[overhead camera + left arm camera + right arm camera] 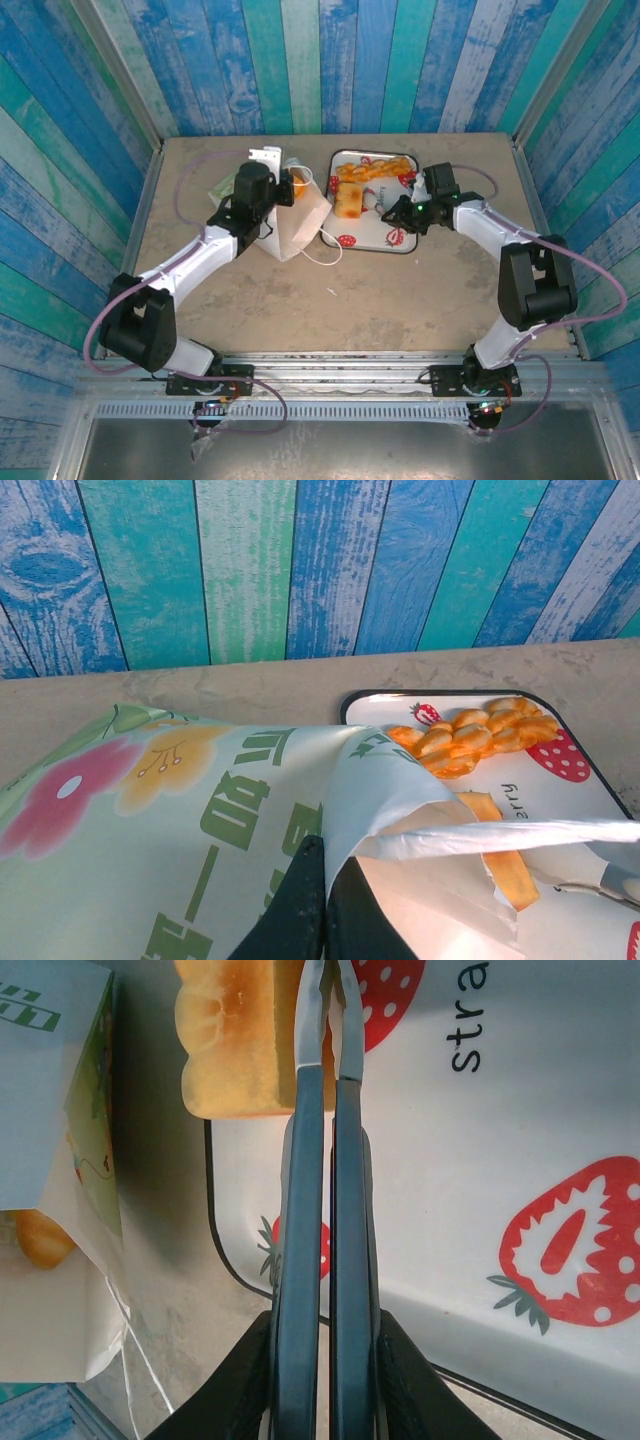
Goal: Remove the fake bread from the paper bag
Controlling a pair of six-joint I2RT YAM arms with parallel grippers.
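Step in hand, by my judgement: fetching another piece from the paper bag [297,228].

The left gripper [324,905] is closed on the bag's wall near the mouth, one finger on the printed side and one inside. The right gripper [328,1000] hangs over the strawberry tray [440,1190], jaws slightly apart.

To do this well, I would hold the left pinch steady so the mouth faces the right arm. I would part the right jaws further before entry and go in low along the bag floor (thin paper creases easily).

Contents:
- **Tray:** it holds a twisted roll [475,737] and a rectangular loaf [240,1045] at its bag-side edge.
- **Bag:** I see an orange piece [503,868] and a golden rounded one [40,1238]. Whether more lies deeper I cannot tell.
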